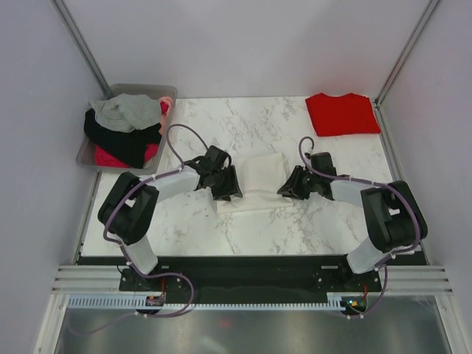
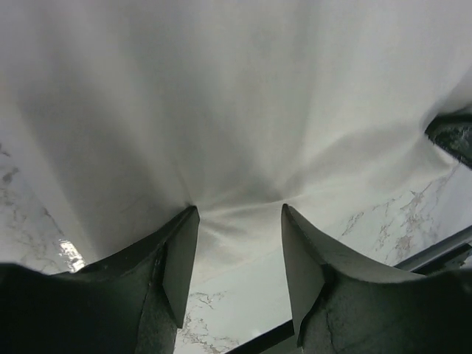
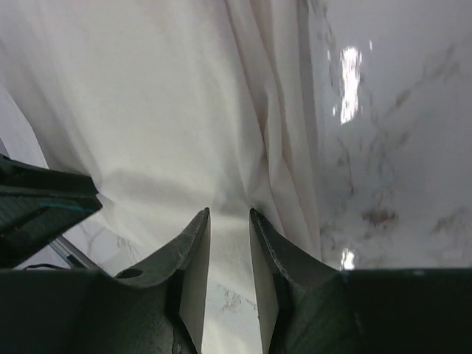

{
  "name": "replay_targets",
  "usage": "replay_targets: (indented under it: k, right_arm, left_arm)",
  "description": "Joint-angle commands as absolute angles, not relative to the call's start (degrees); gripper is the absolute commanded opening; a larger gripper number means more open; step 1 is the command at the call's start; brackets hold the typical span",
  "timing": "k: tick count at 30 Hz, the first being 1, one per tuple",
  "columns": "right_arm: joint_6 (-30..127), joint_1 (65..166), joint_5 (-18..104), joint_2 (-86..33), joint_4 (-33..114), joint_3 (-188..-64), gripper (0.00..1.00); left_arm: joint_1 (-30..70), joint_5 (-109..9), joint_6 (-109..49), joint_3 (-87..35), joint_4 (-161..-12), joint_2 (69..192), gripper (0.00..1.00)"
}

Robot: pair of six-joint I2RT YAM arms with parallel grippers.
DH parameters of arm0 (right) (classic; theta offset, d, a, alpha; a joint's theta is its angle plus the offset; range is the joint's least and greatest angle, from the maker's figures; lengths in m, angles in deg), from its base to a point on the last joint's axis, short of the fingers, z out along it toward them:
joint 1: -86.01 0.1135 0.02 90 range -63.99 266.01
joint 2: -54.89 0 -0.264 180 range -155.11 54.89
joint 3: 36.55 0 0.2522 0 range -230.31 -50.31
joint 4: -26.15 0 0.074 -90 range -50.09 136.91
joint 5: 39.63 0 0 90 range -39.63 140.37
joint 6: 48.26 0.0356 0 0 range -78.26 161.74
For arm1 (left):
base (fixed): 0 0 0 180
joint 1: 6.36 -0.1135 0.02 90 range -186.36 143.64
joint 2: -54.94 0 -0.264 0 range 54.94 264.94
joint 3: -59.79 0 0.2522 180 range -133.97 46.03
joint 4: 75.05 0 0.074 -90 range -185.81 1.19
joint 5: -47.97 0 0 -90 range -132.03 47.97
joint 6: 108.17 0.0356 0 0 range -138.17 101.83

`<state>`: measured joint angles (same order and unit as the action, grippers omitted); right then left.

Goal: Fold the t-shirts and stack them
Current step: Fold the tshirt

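Tabletop from above: you see the marble table (image 1: 192, 221) with the cream-white t-shirt (image 1: 258, 175) folded into a small rectangle near its middle.
Red t-shirt from above: the red t-shirt (image 1: 343, 113) lies folded flat at the far right corner, well apart from the cream one.
Bin from above: a grey bin (image 1: 147, 87) at the far left corner holds a heap of grey, black and pink clothes.
Arms from above: your left gripper (image 1: 225, 186) sits low at the cream shirt's left edge and your right gripper (image 1: 293, 184) at its right edge, the two facing each other across the cloth.
Left wrist, pincer: the left gripper (image 2: 240, 210) has its fingers (image 2: 181, 251) well apart, tips down on the cream-white t-shirt (image 2: 236, 110); creases fan out from the gap between them.
Left wrist, surroundings: bare table (image 2: 398, 221) shows at both lower sides, and a dark part, seemingly the other gripper, sits at the right edge.
Right wrist, pincer: the right gripper (image 3: 229, 214) shows only a narrow gap, and nothing is clamped in it; its tips meet the edge of the cream-white t-shirt (image 3: 147, 96).
Right wrist, surroundings: shiny table (image 3: 398, 147) lies to the right of the shirt's layered fold.
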<state>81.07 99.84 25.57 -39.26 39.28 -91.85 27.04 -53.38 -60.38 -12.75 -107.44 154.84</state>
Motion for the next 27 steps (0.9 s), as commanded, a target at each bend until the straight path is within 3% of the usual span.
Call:
replay_targets:
  k: [1, 5, 9, 11, 12, 13, 15, 21, 27]
  right_arm:
    - [83.73, 102.35, 34.89, -32.87, 45.18, -82.67, 0.36]
    - [90.68, 109.46, 37.80, -22.21, 46.40, -76.25, 0.38]
    - [86.06, 109.57, 40.87, -18.32, 54.21, -82.81, 0.43]
    - [83.41, 109.57, 41.93, -18.06, 59.47, -89.47, 0.54]
    - [82.87, 109.48, 41.67, -17.88, 60.64, -91.42, 0.63]
    - [82.17, 109.13, 41.14, -17.18, 61.69, -93.36, 0.81]
    - [81.73, 108.69, 41.49, -16.39, 63.81, -97.94, 0.97]
    - [78.48, 102.90, 38.96, -18.93, 63.29, -99.71, 0.98]
    - [75.58, 100.43, 36.66, -26.48, 58.63, -101.46, 0.98]
  left_arm:
    - [25.02, -44.16, -53.95, -10.74, -111.65, 153.82, 0.57]
    - [24.66, -42.20, -49.64, -14.52, -115.53, 152.95, 0.56]
    - [24.66, -43.25, -49.81, -16.02, -117.81, 148.91, 0.56]
    - [24.75, -44.13, -49.98, -17.42, -120.43, 146.27, 0.56]
    - [24.84, -44.05, -49.90, -18.04, -121.50, 144.95, 0.57]
    - [24.66, -43.79, -49.81, -18.74, -122.64, 141.98, 0.58]
    - [24.75, -43.09, -48.76, -21.99, -127.21, 138.98, 0.61]
    - [24.66, -37.99, -43.40, -27.80, -137.83, 126.68, 0.67]
    - [24.75, -34.73, -41.81, -18.84, -139.44, 109.57, 0.68]
